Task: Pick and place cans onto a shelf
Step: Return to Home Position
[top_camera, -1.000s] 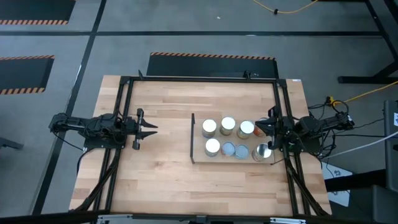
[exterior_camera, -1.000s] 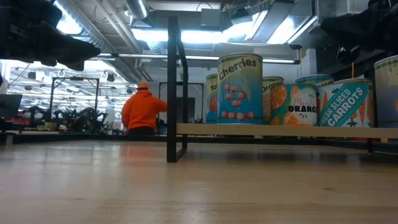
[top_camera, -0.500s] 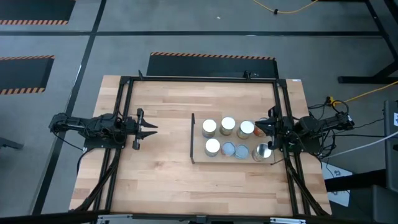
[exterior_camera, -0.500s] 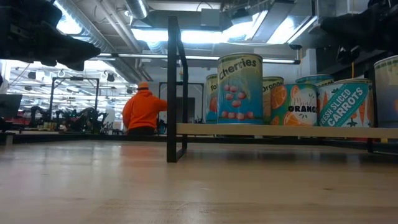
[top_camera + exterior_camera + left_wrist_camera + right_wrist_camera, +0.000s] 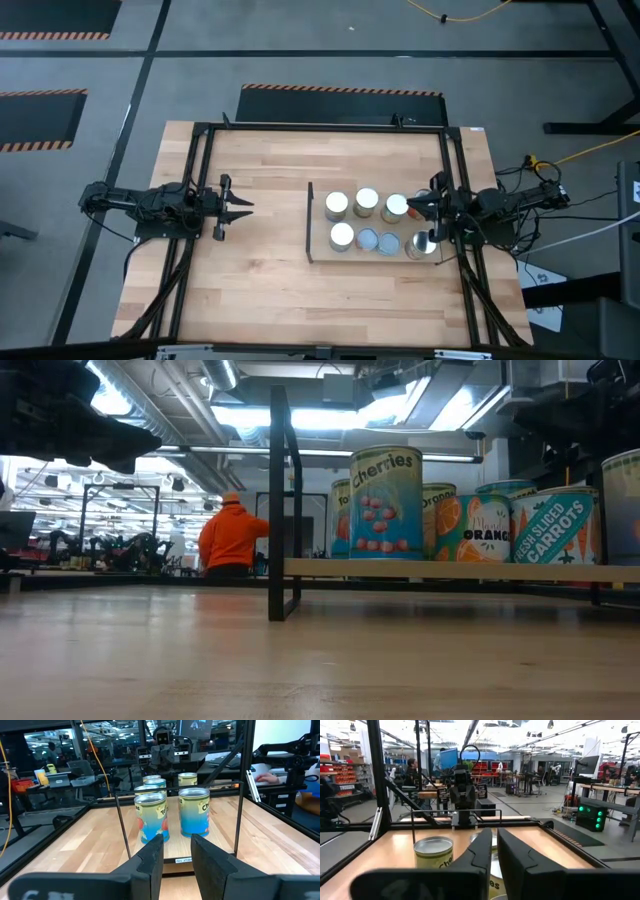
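**High view:** The right gripper (image 5: 427,207) lies at the right end of the shelf (image 5: 322,252). The cans (image 5: 367,201) stand in two rows on the shelf, right of the desk's centre. The left gripper (image 5: 245,207) waits near the left edge.

**Low view:** The cans are seen upright on the shelf board, with a person (image 5: 230,538) in the room beyond.

**Left wrist view:** The fingers (image 5: 150,857) are slightly parted and empty.

**Right wrist view:** The fingers (image 5: 480,850) are drawn almost together, grasping nothing.
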Controlling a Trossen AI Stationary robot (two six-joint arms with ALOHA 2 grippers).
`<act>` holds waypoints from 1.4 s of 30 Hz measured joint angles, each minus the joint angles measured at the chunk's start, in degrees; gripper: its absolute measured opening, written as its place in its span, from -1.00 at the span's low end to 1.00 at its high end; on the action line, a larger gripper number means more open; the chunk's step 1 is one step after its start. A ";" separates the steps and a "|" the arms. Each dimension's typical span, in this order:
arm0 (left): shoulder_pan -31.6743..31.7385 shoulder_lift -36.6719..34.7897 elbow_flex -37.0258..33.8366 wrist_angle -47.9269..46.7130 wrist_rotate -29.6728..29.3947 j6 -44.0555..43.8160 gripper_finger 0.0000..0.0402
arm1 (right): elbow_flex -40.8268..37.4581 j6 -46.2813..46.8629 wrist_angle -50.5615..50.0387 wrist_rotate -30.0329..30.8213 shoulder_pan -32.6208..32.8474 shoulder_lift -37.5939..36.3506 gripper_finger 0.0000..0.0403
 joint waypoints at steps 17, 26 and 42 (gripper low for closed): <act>0.00 0.00 0.00 0.00 0.00 -0.01 -0.54 | -0.17 -0.82 0.06 -1.86 0.00 0.00 -0.83; 0.00 -0.01 0.00 0.00 0.00 -0.01 -0.54 | -0.24 -0.67 -0.14 -1.88 0.00 0.00 -0.83; 0.01 0.01 0.00 0.00 0.00 0.01 -0.54 | -0.28 -0.65 -0.25 -1.92 0.00 0.02 -0.83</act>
